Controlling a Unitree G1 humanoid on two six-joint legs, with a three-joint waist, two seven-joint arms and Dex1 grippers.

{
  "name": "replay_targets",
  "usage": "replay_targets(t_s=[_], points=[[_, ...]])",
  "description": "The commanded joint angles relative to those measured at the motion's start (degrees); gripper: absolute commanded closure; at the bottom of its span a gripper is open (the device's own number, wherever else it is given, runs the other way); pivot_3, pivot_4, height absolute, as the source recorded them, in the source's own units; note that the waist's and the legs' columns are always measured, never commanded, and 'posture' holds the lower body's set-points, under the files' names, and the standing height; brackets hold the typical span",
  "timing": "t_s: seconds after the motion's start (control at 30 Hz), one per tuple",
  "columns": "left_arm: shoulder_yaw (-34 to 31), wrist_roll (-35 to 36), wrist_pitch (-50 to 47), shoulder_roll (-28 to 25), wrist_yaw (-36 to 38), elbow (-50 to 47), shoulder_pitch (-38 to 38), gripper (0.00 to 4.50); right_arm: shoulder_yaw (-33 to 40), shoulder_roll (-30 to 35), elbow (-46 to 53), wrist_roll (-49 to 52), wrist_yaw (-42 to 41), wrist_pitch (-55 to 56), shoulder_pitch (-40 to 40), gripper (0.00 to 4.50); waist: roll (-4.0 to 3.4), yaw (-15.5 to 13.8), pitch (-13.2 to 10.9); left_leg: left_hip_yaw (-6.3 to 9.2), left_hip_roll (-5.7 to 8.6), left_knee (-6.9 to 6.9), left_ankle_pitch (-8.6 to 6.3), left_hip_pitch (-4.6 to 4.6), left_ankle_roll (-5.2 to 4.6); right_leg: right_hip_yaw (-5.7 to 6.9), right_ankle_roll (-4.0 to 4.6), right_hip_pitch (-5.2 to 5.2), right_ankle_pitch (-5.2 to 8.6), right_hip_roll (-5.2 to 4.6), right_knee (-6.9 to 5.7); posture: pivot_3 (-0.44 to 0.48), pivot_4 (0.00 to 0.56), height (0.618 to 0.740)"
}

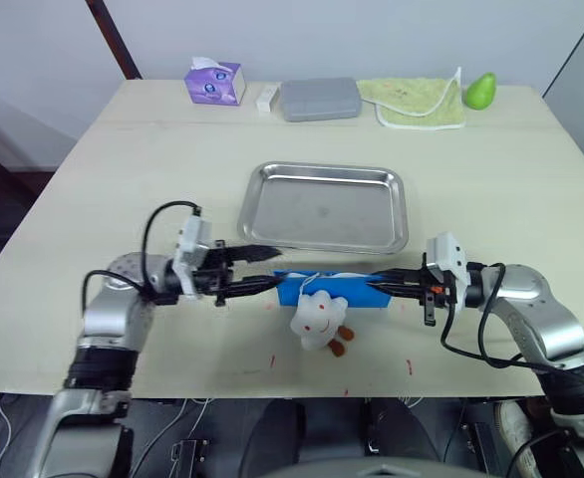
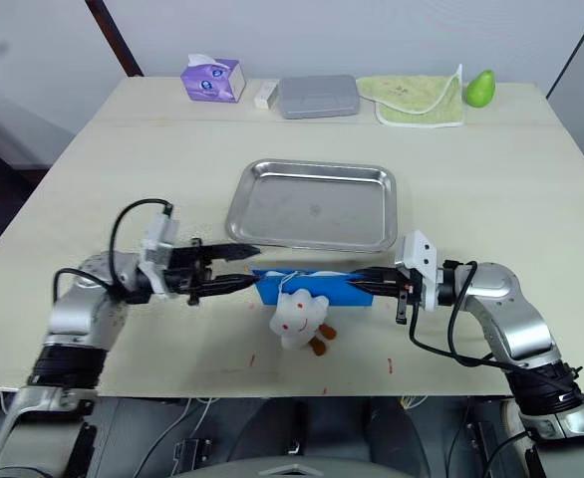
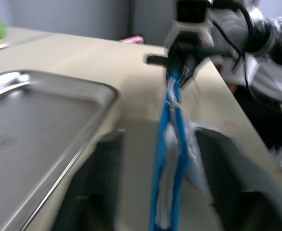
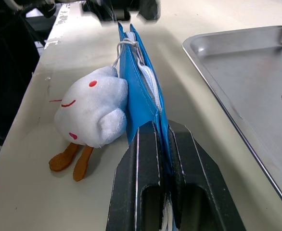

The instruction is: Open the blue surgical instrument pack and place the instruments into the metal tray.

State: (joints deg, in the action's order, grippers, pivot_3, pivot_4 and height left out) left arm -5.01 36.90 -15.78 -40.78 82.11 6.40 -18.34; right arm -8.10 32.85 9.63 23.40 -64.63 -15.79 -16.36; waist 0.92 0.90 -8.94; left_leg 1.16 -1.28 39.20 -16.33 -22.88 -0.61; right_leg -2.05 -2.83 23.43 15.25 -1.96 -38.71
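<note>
Nearest my head camera, a small white plush toy [image 1: 318, 321] with orange feet lies on the table [image 1: 93, 189] close to the front edge, tied by a thin white string to the blue surgical instrument pack [image 1: 330, 290] just behind it. I see the pack standing on edge, stretched between my two arms and parallel to the near rim of the metal tray [image 1: 324, 206], which sits just beyond it with nothing inside.

My right gripper [image 4: 162, 139] is clamped on the right end of the pack; in the right wrist view both black fingers press flat against the blue sheet, and a white zipper-like strip runs along its top. My left gripper [image 1: 262, 267] is at the pack's left end with its fingers spread apart, one on either side of the blue edge, as the left wrist view shows, not pinching it.

Along the far edge of the table I see a purple tissue box [image 1: 215, 82], a grey case [image 1: 319, 99], a pale green cloth [image 1: 418, 102] and a green pear-shaped object [image 1: 480, 91].
</note>
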Motion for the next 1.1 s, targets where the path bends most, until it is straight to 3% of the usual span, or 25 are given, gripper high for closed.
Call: replay_targets(t_s=[0.03,0.07,0.17,0.37,0.5,0.83,0.93,1.1], points=[[-4.6,7.2,-10.4,-4.6,0.2,-5.7,2.2,0.38,1.3,0.8,0.2,0.3,-0.2,0.4,-0.6,4.5,0.01,-0.1,0.0,0.0,0.0,0.0,0.0,0.0,0.0,0.0,0.0,0.0,0.0,0.0,0.0,0.0,0.15,0.74],[-5.4,8.5,-13.1,-6.8,1.3,-7.5,4.1,0.05,1.4,0.9,-0.2,0.3,-0.3,0.5,-0.8,4.5,0.04,0.0,0.0,0.0,0.01,0.0,0.0,0.0,0.0,0.01,0.0,-0.01,0.0,-0.03,0.01,0.0,0.15,0.74],[-6.1,10.5,-16.9,-9.9,2.5,-11.3,7.7,0.02,1.7,1.1,-1.2,0.3,-0.3,0.5,-1.3,4.5,-0.05,0.1,-0.1,-0.03,-0.01,-0.03,0.0,0.0,0.0,-0.02,0.0,0.01,0.0,-0.03,0.03,0.0,0.15,0.74],[-1.7,5.8,-16.1,-7.5,-3.8,-21.1,14.7,0.02,2.2,1.5,-3.0,0.1,-0.3,0.6,-3.0,4.5,-0.13,-0.4,-0.1,-0.06,0.0,-0.02,0.0,0.03,0.0,-0.05,0.0,-0.02,0.0,-0.05,0.04,0.0,0.15,0.74],[2.4,1.9,-20.4,-5.9,-13.2,-23.8,13.6,0.02,2.1,1.7,-2.9,0.1,-0.4,0.4,-3.2,4.5,-0.13,-0.4,-0.1,-0.06,0.01,-0.01,0.0,0.02,0.0,-0.06,0.0,-0.02,0.0,-0.05,0.03,0.0,0.15,0.74],[10.8,-2.8,-20.7,0.4,-18.1,-20.0,7.9,0.02,1.9,2.0,-0.9,0.5,0.2,-1.1,-3.2,4.5,-0.16,-0.3,-0.1,-0.12,0.04,-0.01,0.0,0.04,0.0,-0.11,0.0,-0.01,0.0,-0.03,0.01,0.0,0.15,0.74],[13.1,-5.2,-18.5,1.9,-17.2,-17.7,7.0,0.87,1.7,1.9,-0.4,0.5,0.6,-1.5,-3.2,4.5,-0.16,-0.3,-0.1,-0.13,0.05,0.0,0.0,0.04,0.0,-0.11,0.0,-0.01,0.0,-0.04,0.01,0.0,0.15,0.74],[15.0,-7.8,-15.8,3.5,-16.5,-15.5,5.8,3.12,1.7,1.6,0.3,0.6,0.9,-2.0,-3.2,4.5,-0.15,-0.2,-0.1,-0.14,0.05,0.0,0.0,0.04,0.0,-0.12,0.0,0.01,0.0,-0.03,-0.01,0.0,0.15,0.74]])
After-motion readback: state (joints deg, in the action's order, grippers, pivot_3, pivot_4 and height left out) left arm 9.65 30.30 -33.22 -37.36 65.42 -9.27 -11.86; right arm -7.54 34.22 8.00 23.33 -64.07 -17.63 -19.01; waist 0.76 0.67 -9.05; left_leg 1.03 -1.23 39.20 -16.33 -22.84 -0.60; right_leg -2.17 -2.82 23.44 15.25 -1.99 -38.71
